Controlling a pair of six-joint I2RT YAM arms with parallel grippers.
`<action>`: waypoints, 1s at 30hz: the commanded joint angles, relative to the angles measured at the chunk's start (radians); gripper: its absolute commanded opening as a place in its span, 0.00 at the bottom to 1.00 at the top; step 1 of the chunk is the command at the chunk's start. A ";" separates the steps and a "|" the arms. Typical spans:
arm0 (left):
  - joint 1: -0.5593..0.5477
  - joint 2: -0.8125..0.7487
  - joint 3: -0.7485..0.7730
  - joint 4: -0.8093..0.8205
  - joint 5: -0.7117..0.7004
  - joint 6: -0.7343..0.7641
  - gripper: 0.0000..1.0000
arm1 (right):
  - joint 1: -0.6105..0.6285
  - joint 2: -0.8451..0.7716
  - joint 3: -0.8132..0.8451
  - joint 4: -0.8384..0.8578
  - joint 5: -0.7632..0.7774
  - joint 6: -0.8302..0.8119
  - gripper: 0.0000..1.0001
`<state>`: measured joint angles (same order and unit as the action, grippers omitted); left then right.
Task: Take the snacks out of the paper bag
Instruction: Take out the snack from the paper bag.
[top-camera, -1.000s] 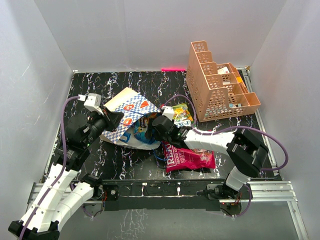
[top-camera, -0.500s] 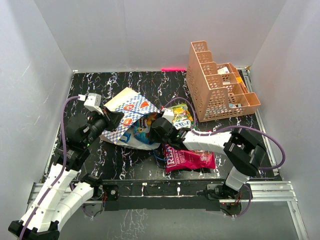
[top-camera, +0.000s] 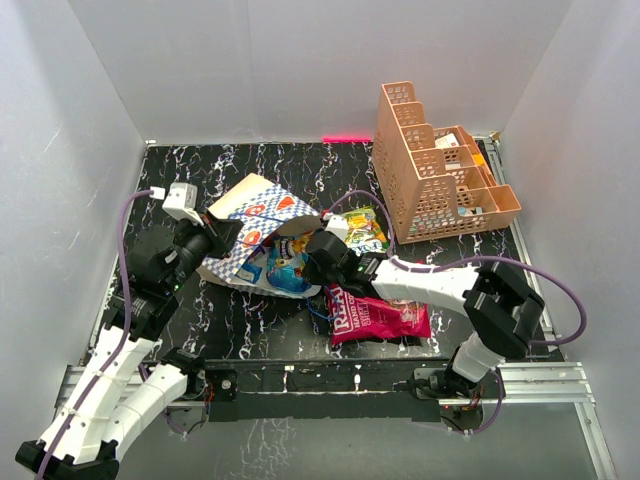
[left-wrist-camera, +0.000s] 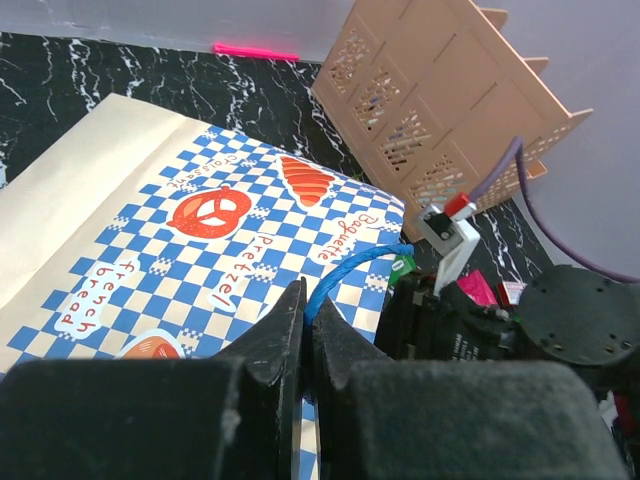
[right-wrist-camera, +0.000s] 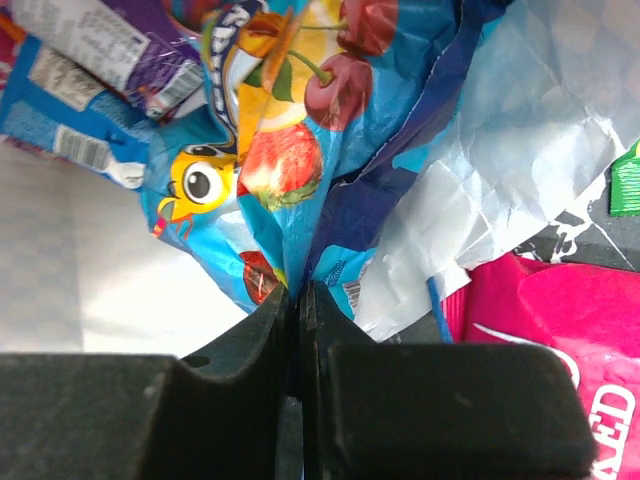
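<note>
The blue-and-white checked paper bag (top-camera: 255, 215) lies on its side at centre-left, its mouth facing right. My left gripper (left-wrist-camera: 308, 298) is shut on the bag's blue cord handle (left-wrist-camera: 355, 270), holding the mouth up. At the mouth, my right gripper (right-wrist-camera: 298, 290) is shut on a crumpled blue fruit-printed snack packet (right-wrist-camera: 290, 180), also seen from above (top-camera: 290, 268). A purple packet (right-wrist-camera: 110, 45) lies deeper inside the bag. Outside it, the large red snack bag (top-camera: 378, 315) lies in front of my right arm and a yellow-green packet (top-camera: 366, 228) behind it.
An orange lattice rack (top-camera: 435, 170) holding small boxes stands at the back right. A pink strip (top-camera: 345, 137) lies along the table's far edge. White walls close in the black marbled table (top-camera: 200, 165) on three sides.
My right gripper has gone from open to shut on the blue packet at the bag's mouth. The left gripper has shifted slightly left with the handle, lifting the bag's upper edge.
</note>
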<state>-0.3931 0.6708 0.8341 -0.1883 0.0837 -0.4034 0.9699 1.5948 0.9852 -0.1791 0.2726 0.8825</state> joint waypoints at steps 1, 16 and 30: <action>-0.003 0.005 0.050 0.005 -0.067 -0.014 0.00 | 0.007 -0.105 0.105 0.042 -0.035 -0.032 0.08; -0.003 0.042 0.090 -0.025 -0.163 -0.041 0.00 | 0.007 -0.161 0.399 -0.172 -0.079 -0.201 0.07; -0.003 0.073 0.103 -0.041 -0.169 -0.040 0.00 | -0.014 -0.158 0.613 -0.288 -0.028 -0.242 0.08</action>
<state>-0.3931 0.7403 0.8959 -0.2184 -0.0711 -0.4431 0.9684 1.4982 1.4719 -0.5789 0.2016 0.6601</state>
